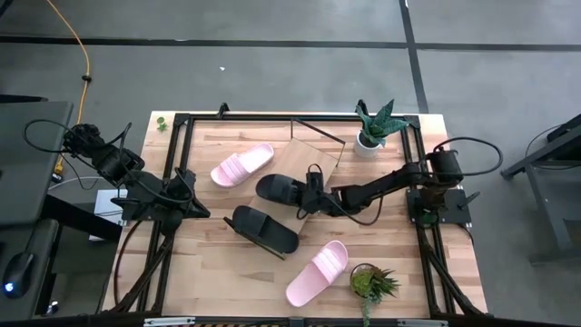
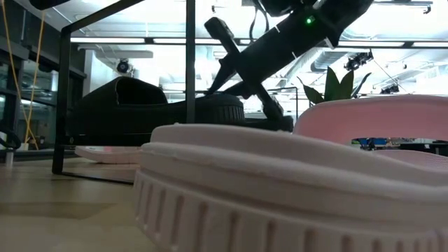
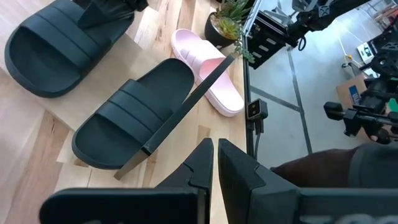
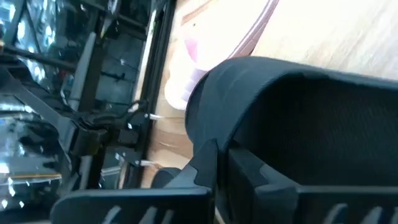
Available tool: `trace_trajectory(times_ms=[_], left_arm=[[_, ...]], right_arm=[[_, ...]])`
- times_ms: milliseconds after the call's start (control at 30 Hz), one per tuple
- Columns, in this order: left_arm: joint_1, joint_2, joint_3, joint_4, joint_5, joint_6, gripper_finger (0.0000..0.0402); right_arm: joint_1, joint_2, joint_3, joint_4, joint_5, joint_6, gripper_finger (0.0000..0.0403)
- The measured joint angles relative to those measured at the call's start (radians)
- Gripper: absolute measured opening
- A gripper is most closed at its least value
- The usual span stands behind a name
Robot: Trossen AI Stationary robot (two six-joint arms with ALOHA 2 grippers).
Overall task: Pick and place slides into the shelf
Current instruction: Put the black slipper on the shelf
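My right gripper [image 1: 311, 193] reaches in from the table's right to the end of a black slide [image 1: 277, 189] that lies on the shelf's light board [image 1: 313, 156]; its fingers stand close together. A second black slide [image 1: 263, 230] lies nearer the table's middle. One pink slide [image 1: 242, 167] lies left of the shelf, the other [image 1: 318, 272] near the front edge. My left gripper [image 1: 196, 210] waits shut at the table's left side, touching nothing; its wrist view shows both black slides [image 3: 134, 112] and a pink one [image 3: 208, 74]. My right gripper [image 4: 221, 155] meets the black slide [image 4: 298, 106] at its end nearest the right arm [image 3: 93, 25], coming in low from the table's right. The slide's dark body covers the fingertips, so which part lies between them cannot be told. Its other end rests on the shelf's board.
A potted plant [image 1: 377, 127] stands at the far right corner and another [image 1: 372, 282] near the front right. A black metal frame [image 1: 182, 118] runs around the tabletop. The near pink slide [image 2: 280, 182] fills the low view.
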Motion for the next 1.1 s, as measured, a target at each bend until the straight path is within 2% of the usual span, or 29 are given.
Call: trace_trajectory(times_ms=[367,667,933,1100], left_arm=[[0.000,0.000,0.000,-0.001,0.001,0.030,0.0014],[0.000,0.000,0.000,-0.004,0.016,0.045,0.0014],[0.000,0.000,0.000,-0.023,0.053,0.042,0.0014],[0.000,-0.001,0.000,-0.045,0.065,0.041,0.0014]], right_arm=[[0.046,0.000,0.010,0.054,0.148,0.096,0.0001],[0.044,0.041,0.149,-0.081,0.146,0.104,0.0001],[0.060,0.152,0.275,-0.151,0.146,0.219,0.0000],[0.081,0.169,0.321,-0.225,0.170,0.262,0.0000]])
